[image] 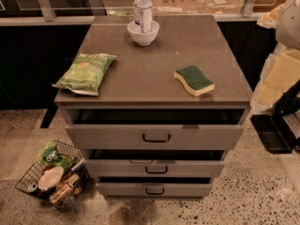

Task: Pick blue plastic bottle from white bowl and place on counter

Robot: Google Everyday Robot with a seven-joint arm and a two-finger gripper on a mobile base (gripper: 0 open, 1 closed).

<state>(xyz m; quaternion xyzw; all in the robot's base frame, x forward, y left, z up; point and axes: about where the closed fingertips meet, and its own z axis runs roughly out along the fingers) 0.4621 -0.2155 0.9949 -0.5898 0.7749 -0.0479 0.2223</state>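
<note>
Where sponge (194, 80) lies, end effector (275, 125) rightward.

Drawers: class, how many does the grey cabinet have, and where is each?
3, stacked below the counter, each slightly open: top drawer, middle drawer, bottom drawer. None seem hidden. The gripper is out of view.

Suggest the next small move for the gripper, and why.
Probably lift the gripper and carry it over the counter toward the far edge. There the blue plastic bottle stands upright in the white bowl. The gripper hangs off the counter's right side, above the top and far from the bottle, so an approach has to come before any grasp.
</note>
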